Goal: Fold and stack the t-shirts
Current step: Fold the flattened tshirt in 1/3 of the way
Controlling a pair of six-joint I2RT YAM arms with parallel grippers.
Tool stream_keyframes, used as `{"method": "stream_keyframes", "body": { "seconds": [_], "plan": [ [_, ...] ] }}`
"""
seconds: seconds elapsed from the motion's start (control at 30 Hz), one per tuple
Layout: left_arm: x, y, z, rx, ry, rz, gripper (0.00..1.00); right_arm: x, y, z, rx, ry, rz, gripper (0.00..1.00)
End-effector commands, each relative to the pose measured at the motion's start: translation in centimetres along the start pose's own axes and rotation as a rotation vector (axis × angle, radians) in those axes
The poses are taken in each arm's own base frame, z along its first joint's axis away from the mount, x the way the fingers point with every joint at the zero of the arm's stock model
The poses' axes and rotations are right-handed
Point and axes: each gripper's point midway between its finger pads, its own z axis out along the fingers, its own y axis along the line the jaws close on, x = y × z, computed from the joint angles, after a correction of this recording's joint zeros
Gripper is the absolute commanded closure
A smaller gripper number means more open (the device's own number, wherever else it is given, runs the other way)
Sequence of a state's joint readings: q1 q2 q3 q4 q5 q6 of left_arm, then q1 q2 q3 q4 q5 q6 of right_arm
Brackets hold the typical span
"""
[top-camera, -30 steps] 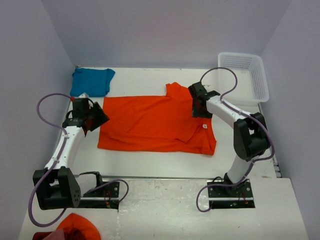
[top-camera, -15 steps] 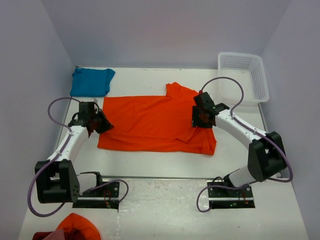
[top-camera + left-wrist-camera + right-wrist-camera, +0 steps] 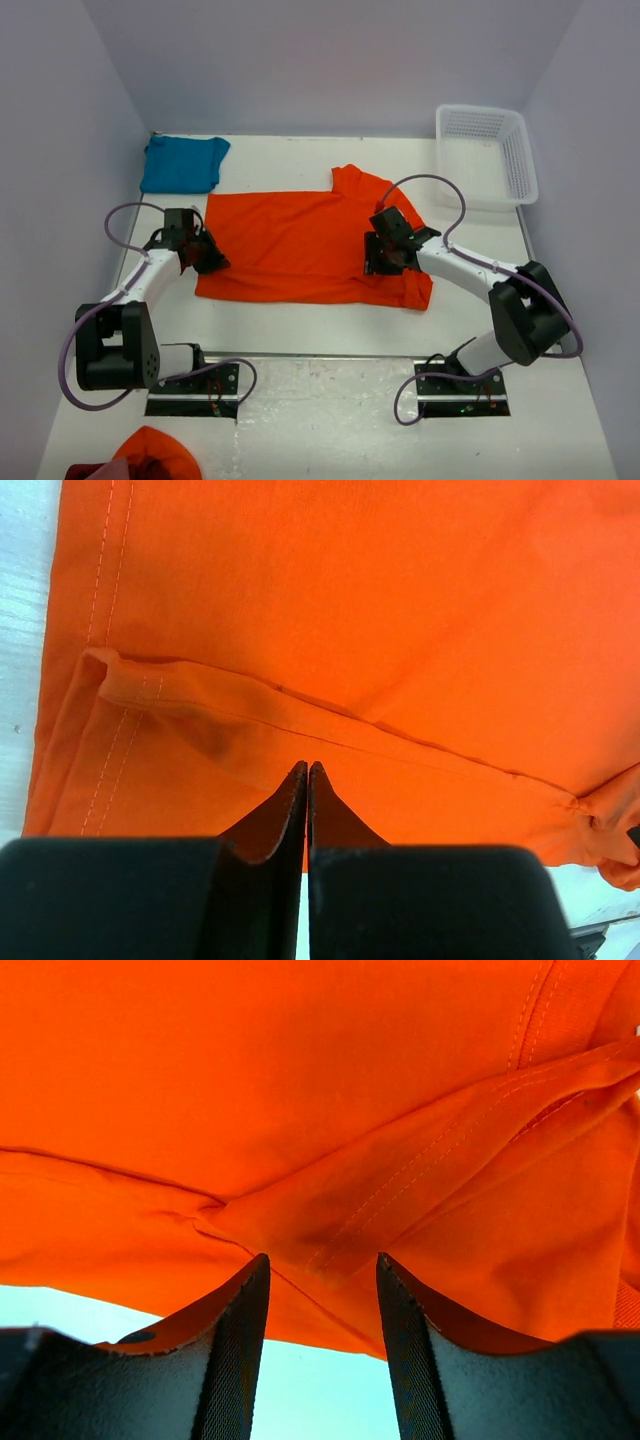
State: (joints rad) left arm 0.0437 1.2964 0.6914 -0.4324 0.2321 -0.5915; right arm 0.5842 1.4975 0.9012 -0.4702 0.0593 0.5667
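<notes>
So the left gripper is squeezed together right at the orange t-shirt's left hem fold, while the right gripper sits spread apart over a bunched-up fold on its right side.

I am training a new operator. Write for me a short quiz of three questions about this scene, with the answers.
1. True or false: the left hand, at the left edge of the orange t-shirt, is shut.
2. Where does the teal t-shirt lie? A: in the white basket. B: at the far left corner of the table. C: under the orange t-shirt.
3. Fill in: the right hand, over the orange t-shirt, is ____.
Key: 1 true; 2 B; 3 open.
</notes>
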Motion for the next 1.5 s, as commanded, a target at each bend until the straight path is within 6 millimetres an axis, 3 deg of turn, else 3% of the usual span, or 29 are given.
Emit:
{"method": "stream_keyframes", "body": {
  "seconds": [0.0,0.2,0.4,0.57,0.77,0.83,1.13,1.43,1.47],
  "plan": [
    [-1.1,-0.8,-0.2,0.024,-0.035,0.021,1.0,-0.2,0.7,0.0,-0.04,-0.036,0.038,0.52],
    [-1.2,-0.6,0.0,0.013,-0.034,0.021,1.0,1.3,0.0,1.2,-0.033,-0.012,0.044,0.53],
    [-1.2,-0.6,-0.1,0.012,-0.03,0.026,1.0,0.9,0.2,1.9,-0.022,-0.008,0.051,0.56],
    [-1.7,-0.7,-0.4,0.006,-0.044,0.032,1.0,0.9,0.9,2.5,-0.046,0.012,0.045,0.75],
    [-1.8,-0.7,-0.3,0.005,-0.042,0.032,1.0,0.2,1.1,2.3,-0.049,-0.009,0.038,0.88],
    [-1.9,-0.8,-0.3,0.008,-0.046,0.033,1.0,-0.6,1.2,2.0,-0.041,-0.025,0.03,0.99],
    [-2.2,-0.3,-0.4,-0.028,-0.057,0.031,1.0,-5.1,2.5,0.8,-0.006,-0.095,-0.006,1.0],
    [-2.5,0.0,-0.6,-0.052,-0.062,0.041,1.0,-8.6,2.9,3.7,0.005,-0.07,-0.015,1.0],
    [-2.5,0.0,-0.6,-0.053,-0.061,0.042,1.0,-8.2,2.5,4.6,0.018,-0.042,-0.016,1.0]
  ]
}}
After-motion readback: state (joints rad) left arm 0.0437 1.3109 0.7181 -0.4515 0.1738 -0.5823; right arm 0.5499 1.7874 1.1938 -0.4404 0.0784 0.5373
